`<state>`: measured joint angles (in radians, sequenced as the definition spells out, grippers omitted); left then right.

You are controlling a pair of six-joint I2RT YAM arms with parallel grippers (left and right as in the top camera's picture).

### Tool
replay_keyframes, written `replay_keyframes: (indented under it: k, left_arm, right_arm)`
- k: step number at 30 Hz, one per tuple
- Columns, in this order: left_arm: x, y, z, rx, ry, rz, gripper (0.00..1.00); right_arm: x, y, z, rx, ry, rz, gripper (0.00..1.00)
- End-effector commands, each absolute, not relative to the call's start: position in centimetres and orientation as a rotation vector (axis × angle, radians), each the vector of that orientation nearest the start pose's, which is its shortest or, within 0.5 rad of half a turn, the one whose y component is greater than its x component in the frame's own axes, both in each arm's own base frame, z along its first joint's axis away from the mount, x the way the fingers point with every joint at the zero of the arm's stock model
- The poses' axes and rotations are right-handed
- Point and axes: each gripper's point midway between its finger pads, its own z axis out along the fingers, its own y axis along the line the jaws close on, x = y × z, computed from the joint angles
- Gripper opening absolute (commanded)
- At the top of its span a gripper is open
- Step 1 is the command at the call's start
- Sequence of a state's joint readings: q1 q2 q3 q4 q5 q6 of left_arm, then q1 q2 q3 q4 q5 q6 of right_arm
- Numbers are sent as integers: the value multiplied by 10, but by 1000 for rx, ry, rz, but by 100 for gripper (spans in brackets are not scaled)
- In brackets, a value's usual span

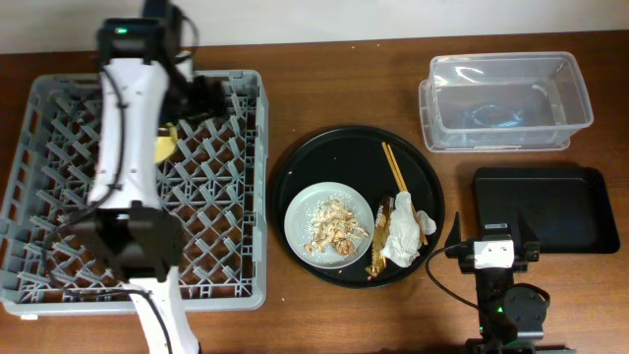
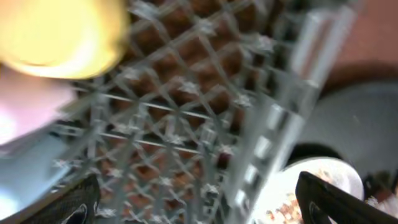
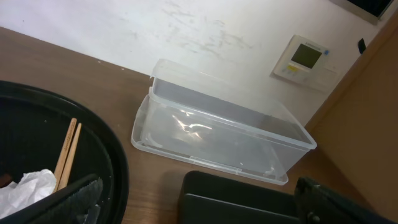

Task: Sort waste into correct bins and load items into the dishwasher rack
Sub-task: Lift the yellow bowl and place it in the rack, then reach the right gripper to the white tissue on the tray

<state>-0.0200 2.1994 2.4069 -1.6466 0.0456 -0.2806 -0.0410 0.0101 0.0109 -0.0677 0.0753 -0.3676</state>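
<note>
Now left gripper (image 2: pixel 198 202), over the dishwasher rack (image 1: pixel 59 197), and right gripper (image 3: pixel 202 202) gape empty. Your napkin (image 1: pixel 405 234), on the round tray (image 1: pixel 324 147) beside the plate (image 1: pixel 298 211), looks light and soft; pinch its crumpled crest.

We see a brown wooden table (image 3: pixel 43 56) reaching out ahead of the right jaws to a pale wall (image 3: pixel 112 25) — cream, scuffed with faint grey marks. Ahead and to the right of the jaws, a small white control panel (image 3: pixel 306 60) with a greenish screen hangs on that wall. Just right of it stands a tan wooden panel (image 3: pixel 367 118). The light is soft and even.
</note>
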Motion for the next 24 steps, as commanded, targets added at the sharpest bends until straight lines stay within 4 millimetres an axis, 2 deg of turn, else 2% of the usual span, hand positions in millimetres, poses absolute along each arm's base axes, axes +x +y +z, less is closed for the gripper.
replay_keyframes:
  k: [1,3,5,9,10,12,13,14,15,16,18,19,21,22,24]
  left_arm:
    - [435,41,196,-557,2945,-41,99]
    - [432,64,196,-637,2928,-34,99]
    - [430,77,196,-680,2918,-30,99]
    - [428,85,196,-708,2911,-29,99]
    - [428,85,196,-707,2912,-29,99]
    - [428,85,196,-707,2912,-28,99]
    - [428,85,196,-707,2912,-29,99]
    - [428,85,196,-707,2912,-29,99]
    - [428,85,196,-707,2912,-29,99]
    - [428,85,196,-707,2912,-29,99]
    - [428,85,196,-707,2912,-29,99]
    - [428,85,196,-707,2912,-29,99]
    - [428,85,196,-707,2912,-29,99]
    - [428,85,196,-707,2912,-29,99]
    - [428,85,196,-707,2912,-29,99]
  right_arm:
    - [245,-24,157,-205,1644,-379,99]
    - [245,-24,158,-205,1642,-381,99]
    - [245,-24,158,-205,1642,-380,99]
    - [245,-24,158,-204,1642,-381,99]
    - [246,-20,167,-211,1600,-358,99]
    - [243,31,197,-332,1444,-51,99]
    - [225,76,212,-474,1348,235,99]
    - [196,114,223,-643,1255,471,99]
    - [159,142,230,-848,1146,640,99]
    - [142,151,233,-946,1079,669,99]
    - [134,144,271,-855,969,653,99]
    - [135,121,317,-572,904,734,99]
    - [132,90,360,-351,786,701,99]
    - [133,81,379,-298,772,658,99]
    - [140,80,407,-316,841,542,99]
